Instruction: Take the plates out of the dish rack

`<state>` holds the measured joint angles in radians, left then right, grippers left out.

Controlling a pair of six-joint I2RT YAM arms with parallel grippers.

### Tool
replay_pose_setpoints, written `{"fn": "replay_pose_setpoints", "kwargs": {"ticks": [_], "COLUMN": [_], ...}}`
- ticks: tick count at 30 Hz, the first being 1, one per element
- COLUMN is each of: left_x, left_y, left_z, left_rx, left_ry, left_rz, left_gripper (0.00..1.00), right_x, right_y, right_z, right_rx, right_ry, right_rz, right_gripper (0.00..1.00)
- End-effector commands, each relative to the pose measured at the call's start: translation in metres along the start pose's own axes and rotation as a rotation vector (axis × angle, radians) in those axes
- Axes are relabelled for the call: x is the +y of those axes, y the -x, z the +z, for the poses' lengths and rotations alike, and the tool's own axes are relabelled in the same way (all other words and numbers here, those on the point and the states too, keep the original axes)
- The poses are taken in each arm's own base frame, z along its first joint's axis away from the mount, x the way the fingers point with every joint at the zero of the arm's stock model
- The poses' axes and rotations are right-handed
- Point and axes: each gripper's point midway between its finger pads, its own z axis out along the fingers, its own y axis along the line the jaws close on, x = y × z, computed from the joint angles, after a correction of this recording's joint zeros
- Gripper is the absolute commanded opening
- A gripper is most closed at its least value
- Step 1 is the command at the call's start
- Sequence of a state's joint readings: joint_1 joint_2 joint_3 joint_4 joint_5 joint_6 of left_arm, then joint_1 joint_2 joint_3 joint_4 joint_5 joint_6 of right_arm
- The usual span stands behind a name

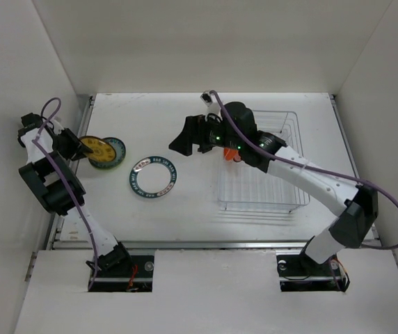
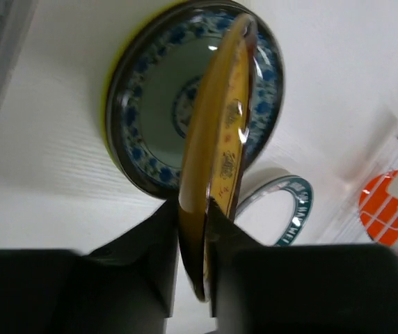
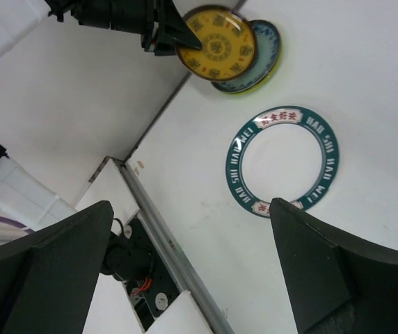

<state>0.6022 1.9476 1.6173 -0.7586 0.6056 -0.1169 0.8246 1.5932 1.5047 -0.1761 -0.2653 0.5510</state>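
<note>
At left hand (image 2: 193, 212), yellow plate (image 2: 216, 136) (edge-on), patterned centre

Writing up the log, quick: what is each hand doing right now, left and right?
Left hand: closed on the yellow plate, gripping its rim.
Right hand: open, holding nothing.

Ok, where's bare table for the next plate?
Bare table lies on the near side of the teal-rimmed plate, left of the rack, and along the far side behind that plate, with the right claw hanging above. The left edge is crowded: the left claw holds the yellow plate over the blue plate there.
</note>
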Motion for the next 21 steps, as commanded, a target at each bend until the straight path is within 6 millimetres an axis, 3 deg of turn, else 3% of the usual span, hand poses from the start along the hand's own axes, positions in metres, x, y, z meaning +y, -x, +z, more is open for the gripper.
{"fn": "replay_pose_setpoints", "kwargs": {"ticks": [1,5,9,12,13,15,16,21], "left_x": [-0.002,0.006,0.005,0.004,0.008,0.003,-0.004,-0.001], "left_y": [0.015,0.008,-0.01,-0.012,-0.011,-0.013,-0.007,0.0], "left_z": [-0.002,0.01,0.02,0.012,0.006,-0.002,-0.013,-0.044], "left_rx": [-0.022,0.012,0.092,0.098,0.089,0.074,0.027,-0.048], "left_ry": [0.014,0.067,0.186,0.261,0.316,0.351,0.394,0.551], "left_rz": [-0.004,0.046,0.178,0.233,0.257,0.315,0.364,0.443], "left_gripper": [0.22,0.59,0.72,0.79,0.82,1.0,1.0,1.0], "right_x": [0.003,0.0,-0.001,-0.01,-0.017,-0.041,-0.045,-0.13], "right_y": [0.021,0.023,0.028,0.032,0.035,0.033,0.035,0.044], "right_z": [-0.028,-0.043,-0.056,-0.067,-0.073,-0.083,-0.088,-0.139], "right_rx": [-0.06,-0.082,-0.109,-0.138,-0.151,-0.148,-0.154,-0.222], "right_ry": [-0.071,-0.108,-0.138,-0.204,-0.242,-0.368,-0.403,-0.808], "right_rz": [-0.052,-0.061,-0.062,-0.037,-0.017,0.02,0.035,0.139], "right_gripper": [1.0,1.0,1.0,1.0,1.0,1.0,1.0,1.0]}}
